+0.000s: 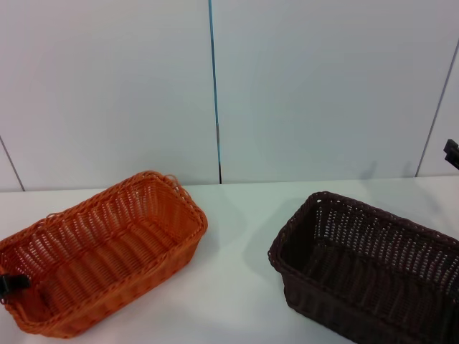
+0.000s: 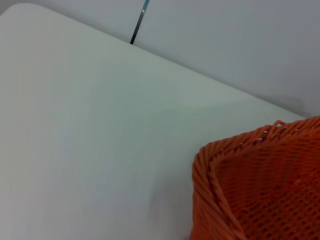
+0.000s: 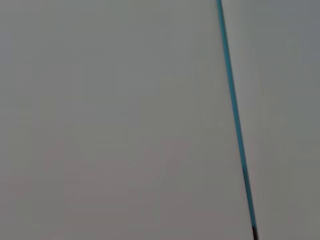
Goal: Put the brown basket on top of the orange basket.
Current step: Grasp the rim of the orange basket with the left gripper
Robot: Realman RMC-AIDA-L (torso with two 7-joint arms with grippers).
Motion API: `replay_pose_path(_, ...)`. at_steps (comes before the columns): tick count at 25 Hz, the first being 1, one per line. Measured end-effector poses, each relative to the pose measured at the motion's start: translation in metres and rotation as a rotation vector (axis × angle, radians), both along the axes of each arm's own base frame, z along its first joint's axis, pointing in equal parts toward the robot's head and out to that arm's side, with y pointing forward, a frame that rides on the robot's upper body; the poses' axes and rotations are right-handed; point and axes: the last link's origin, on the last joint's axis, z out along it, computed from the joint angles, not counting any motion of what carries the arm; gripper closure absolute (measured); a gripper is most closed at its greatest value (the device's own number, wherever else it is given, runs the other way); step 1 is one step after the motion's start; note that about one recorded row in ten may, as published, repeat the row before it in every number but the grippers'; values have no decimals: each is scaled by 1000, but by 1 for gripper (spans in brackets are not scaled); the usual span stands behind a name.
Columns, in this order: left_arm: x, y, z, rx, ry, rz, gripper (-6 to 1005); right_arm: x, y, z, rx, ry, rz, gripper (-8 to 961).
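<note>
no readable text, labels or signs

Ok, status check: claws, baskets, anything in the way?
Left claw at orange basket's near-left rim. Right claw at far right edge, raised. Brown basket on the table, apart from orange, not stacked. Nothing between them.
</note>
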Motion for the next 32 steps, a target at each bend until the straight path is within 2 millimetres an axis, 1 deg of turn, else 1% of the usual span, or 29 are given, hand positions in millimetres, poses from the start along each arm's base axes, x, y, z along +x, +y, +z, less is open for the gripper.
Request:
replay_pose_path(7,0,0,3,-29,16,1,529,0,1,0,0,-2,-4,193)
replay_pose_path(12,5,5,2,-124,68,25,648,1,0,0,-1,-3,-6,193)
replay_pose_path(19,11,14,7,-144,111,63,647,1,0,-1,-2,-1,-8,193)
replay_pose_path(25,12,13,15,-145,116,64,664,3,-2,-2,-2,5,-16,193)
replay_pose_path(32,12,11,15,-173,114,61,744,0,1,-2,-2,5,-9,193)
